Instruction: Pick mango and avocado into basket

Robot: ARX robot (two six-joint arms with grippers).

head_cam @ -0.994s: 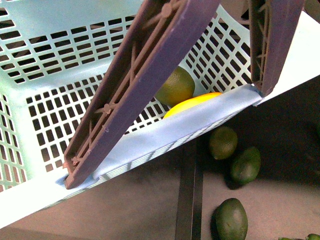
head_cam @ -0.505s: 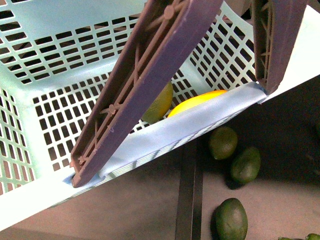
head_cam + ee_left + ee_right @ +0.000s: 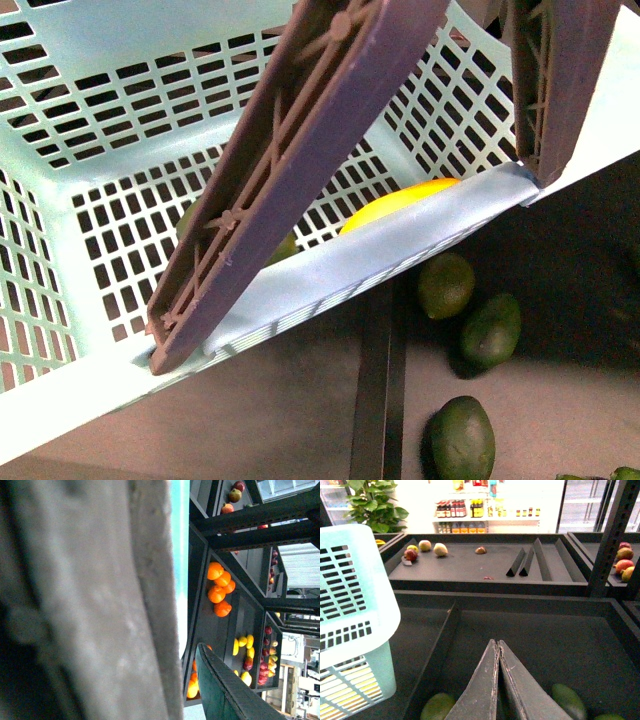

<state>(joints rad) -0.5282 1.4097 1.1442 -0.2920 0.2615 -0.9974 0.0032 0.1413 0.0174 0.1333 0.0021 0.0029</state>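
Note:
The light teal basket [image 3: 120,120] hangs tilted and fills most of the front view, its two brown handles [image 3: 290,170] raised. The yellow mango [image 3: 400,203] lies inside it against the near wall. A green avocado [image 3: 284,247] also lies inside, mostly hidden behind the near handle. In the left wrist view my left gripper [image 3: 186,651] is shut on the basket, whose blurred handle [image 3: 100,600] fills the picture. My right gripper [image 3: 497,643] is shut and holds nothing. It hovers over a dark bin, with the basket [image 3: 350,605] beside it.
Three loose avocados [image 3: 446,285] [image 3: 492,328] [image 3: 462,438] lie in the dark bin under the basket, split by a divider [image 3: 378,390]. Two avocados [image 3: 437,707] [image 3: 568,700] flank my right gripper. Shelf trays hold oranges [image 3: 220,587] and other fruit [image 3: 425,546].
The avocado inside the basket has rolled left along the floor and slipped behind the near handle. The basket has shifted slightly. The mango stays against the near wall.

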